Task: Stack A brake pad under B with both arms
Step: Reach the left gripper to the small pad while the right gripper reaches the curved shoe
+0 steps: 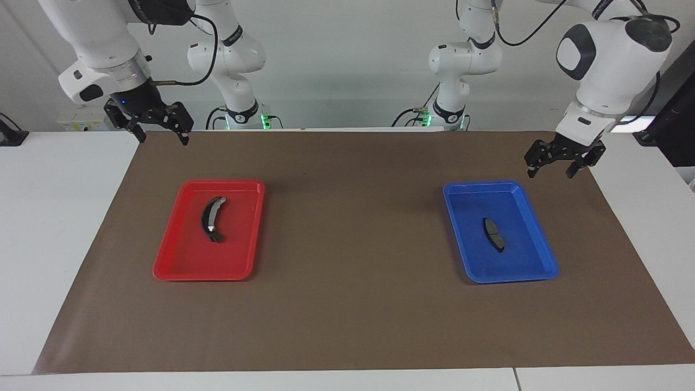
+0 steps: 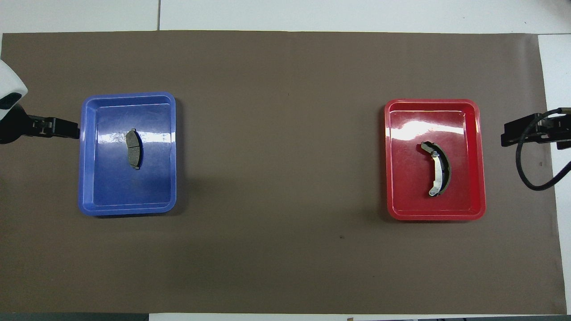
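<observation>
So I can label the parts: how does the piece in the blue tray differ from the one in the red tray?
The brake pad in the blue tray is short, flat and all dark grey; the crescent piece in the red tray is longer, strongly curved, with silver metal on its inner face. Both lie loose, one to a tray, untouched.

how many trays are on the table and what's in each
2. The blue tray, toward the left arm's end, holds the short flat brake pad. The red tray, toward the right arm's end, holds the curved crescent piece. Nothing looks hidden.
</observation>
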